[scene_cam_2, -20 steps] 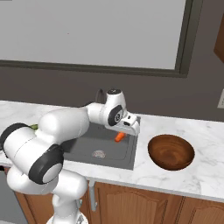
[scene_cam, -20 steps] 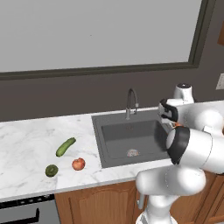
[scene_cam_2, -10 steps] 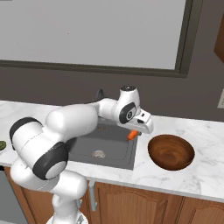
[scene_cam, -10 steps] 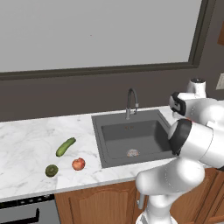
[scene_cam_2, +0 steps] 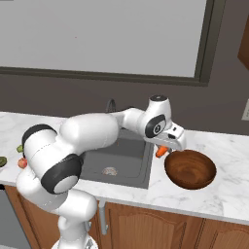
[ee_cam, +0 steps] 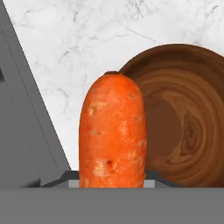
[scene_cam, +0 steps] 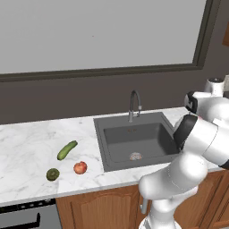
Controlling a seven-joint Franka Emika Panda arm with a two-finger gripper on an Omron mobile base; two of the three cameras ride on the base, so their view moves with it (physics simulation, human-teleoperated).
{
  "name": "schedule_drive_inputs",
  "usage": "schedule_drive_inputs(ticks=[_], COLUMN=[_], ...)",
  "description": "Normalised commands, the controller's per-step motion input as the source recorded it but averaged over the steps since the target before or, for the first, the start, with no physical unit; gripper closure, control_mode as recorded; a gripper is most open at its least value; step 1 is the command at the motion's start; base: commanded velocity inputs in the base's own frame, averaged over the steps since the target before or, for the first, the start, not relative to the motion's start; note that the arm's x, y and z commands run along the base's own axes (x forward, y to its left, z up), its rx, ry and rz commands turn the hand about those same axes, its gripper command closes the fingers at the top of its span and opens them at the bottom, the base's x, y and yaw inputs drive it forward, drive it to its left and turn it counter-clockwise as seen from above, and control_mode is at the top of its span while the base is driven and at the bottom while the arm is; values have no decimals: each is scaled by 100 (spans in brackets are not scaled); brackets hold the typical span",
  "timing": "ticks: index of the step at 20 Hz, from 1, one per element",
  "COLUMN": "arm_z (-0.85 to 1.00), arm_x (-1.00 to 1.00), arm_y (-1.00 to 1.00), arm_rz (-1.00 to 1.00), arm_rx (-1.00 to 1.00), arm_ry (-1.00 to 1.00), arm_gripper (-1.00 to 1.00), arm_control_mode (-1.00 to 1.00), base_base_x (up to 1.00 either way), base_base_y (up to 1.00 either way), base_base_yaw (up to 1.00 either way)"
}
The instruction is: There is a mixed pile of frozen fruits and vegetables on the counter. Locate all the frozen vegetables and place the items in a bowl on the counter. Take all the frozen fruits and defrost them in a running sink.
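Carrot (scene_cam_2: 161,151) hanging clamped in gripper (scene_cam_2: 165,150) just left of bowl (scene_cam_2: 190,168) rim, risking falling onto counter (scene_cam_2: 228,189) if released too early.

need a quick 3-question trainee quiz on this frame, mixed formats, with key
1. True or false: the carrot lies inside the bowl.
2. Which items sit on the counter left of the sink? A) cucumber, apple and dark green round fruit B) carrot and bowl C) apple alone
3. Fill in: the gripper is shut on the ____.

Key
1. False. The fingers hold it in the air by the bowl's near rim, between sink and bowl.
2. A
3. carrot
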Motion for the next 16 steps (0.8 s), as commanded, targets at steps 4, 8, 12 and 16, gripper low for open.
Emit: schedule_drive_inputs(ticks=[4,8,12,16], arm_z=[0,-4,-11,-15], arm_x=[-5,-13,-20,-30], arm_y=[-52,-44,-40,-15], arm_rz=[-5,-5,-5,-3], arm_rx=[-1,0,0,2], arm_ry=[0,-1,-2,0], arm_gripper=[100,100,100,100], arm_control_mode=[-100,-100,-100,-100], base_base_x=[0,0,0,0], base_base_y=[0,0,0,0], base_base_yaw=[0,0,0,0])
